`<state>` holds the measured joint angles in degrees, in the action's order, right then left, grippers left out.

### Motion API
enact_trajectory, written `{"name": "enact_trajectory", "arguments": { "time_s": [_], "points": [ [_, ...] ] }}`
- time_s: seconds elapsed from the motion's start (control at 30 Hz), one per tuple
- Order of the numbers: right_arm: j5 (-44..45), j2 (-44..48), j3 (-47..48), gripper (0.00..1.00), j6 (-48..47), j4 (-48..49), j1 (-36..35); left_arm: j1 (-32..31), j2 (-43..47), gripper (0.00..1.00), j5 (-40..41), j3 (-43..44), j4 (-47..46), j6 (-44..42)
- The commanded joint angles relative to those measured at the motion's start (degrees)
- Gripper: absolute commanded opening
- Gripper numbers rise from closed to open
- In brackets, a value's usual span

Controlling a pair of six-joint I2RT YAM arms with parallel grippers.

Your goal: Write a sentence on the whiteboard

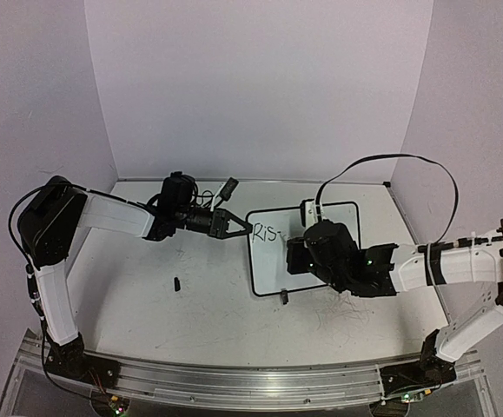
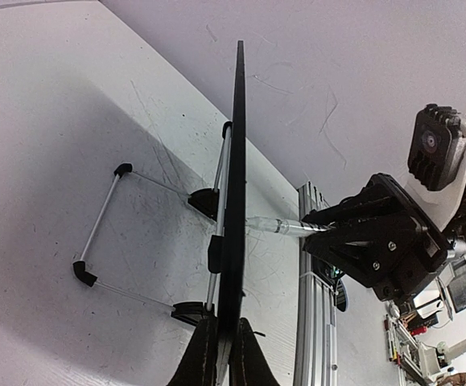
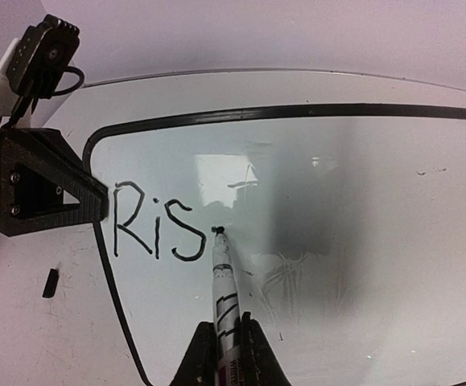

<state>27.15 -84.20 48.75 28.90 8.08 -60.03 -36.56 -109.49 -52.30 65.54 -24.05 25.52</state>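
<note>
Right wrist: glossy round-cornered whiteboard [image 3: 361, 241]; thin black sentence [image 3: 154, 232] "Ris"; slim marker [image 3: 223, 281] touching.

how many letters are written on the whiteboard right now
3, in one row near the left edge of the whiteboard: R nearest the edge, i beside it, then s just left of the marker tip. None seem hidden.

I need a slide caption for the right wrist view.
Right end effector holds a white marker to the small black-framed whiteboard beside black handwritten "Ris"; left end effector grips its edge.
</note>
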Motion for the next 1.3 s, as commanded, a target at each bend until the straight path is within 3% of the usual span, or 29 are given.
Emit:
{"name": "enact_trajectory", "arguments": {
  "time_s": [0.0, 1.27],
  "points": [
    [3.5, 0.8, -0.4, 0.00, 0.9, -1.2, 0.7, -0.4, 0.6, 0.00, -1.5, -0.1, -1.3, 1.3],
    [0.7, -2.8, 2.1, 0.00, -2.2, 1.3, 0.7, -0.4, 0.8, 0.00, -1.5, -0.1, -1.3, 1.3]
  ]
}}
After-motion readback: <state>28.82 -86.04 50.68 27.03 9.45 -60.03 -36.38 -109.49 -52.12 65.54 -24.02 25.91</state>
